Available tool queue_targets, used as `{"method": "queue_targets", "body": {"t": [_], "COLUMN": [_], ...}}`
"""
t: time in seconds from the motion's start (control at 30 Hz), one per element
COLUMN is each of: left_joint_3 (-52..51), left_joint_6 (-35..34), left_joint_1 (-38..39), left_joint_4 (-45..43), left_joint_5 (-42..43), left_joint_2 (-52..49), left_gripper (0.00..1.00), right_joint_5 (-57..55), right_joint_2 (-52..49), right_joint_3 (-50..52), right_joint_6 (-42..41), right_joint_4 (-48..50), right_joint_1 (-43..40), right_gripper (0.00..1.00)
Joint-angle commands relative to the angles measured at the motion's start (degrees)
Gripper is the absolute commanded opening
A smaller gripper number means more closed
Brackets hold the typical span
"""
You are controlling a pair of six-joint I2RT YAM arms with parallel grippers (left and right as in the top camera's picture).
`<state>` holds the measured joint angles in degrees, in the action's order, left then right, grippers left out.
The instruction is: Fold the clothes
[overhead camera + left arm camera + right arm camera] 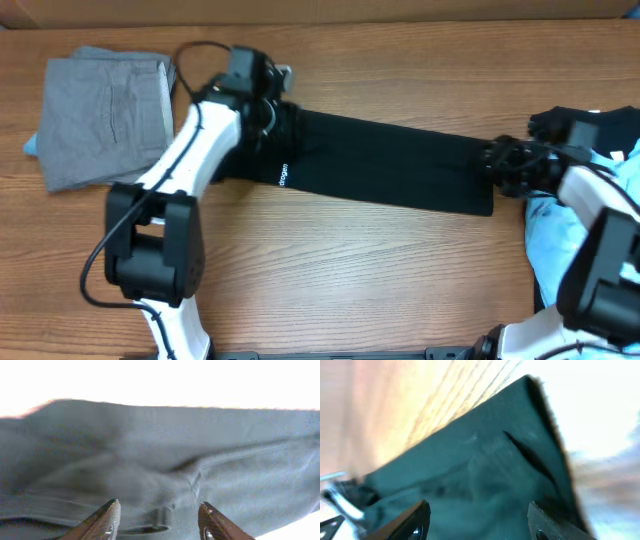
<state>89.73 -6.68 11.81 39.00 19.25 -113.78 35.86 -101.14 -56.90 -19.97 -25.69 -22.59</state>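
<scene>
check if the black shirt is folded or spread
Partly folded: the black shirt lies as a long narrow band, no sleeves showing.

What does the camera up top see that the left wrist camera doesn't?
Only the overhead view shows the wooden table, the folded grey clothes, the light blue pile and the right gripper at the far end of the black shirt. Only the left wrist view shows a seam in the cloth up close, beyond the spread fingers of the left gripper. Both show the black shirt and the left gripper.
</scene>
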Motion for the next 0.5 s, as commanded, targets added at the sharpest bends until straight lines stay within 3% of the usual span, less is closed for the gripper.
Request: {"method": "queue_targets", "body": {"t": [0.0,0.2,0.3,0.47], "left_joint_3": [5.7,7.5,7.5,7.5], "left_joint_6": [2.6,3.6,4.7,5.5], "left_joint_1": [-2.3,-5.2,-5.9,-6.2], "left_joint_4": [3.7,13.0,15.1,17.1], "left_joint_5": [-0.2,-0.4,-1.4,-6.4], "left_joint_2": [4.6,4.7,4.7,4.7], "left_gripper": [0.57,0.58,0.6,0.7], "right_joint_5": [7.7,-1.2,-3.6,-6.3], "right_joint_2": [5.6,5.0,2.9,-3.4], "right_joint_3": [-2.1,-1.4,-0.6,-0.3], "right_joint_6": [4.4,11.1,11.1,11.5], "right_joint_4": [-3.6,-13.7,-12.5,-9.4], "right_joint_1": [-4.1,-7.4,-6.2,-3.7], "right_gripper": [0.66,0.65,0.76,0.76]}}
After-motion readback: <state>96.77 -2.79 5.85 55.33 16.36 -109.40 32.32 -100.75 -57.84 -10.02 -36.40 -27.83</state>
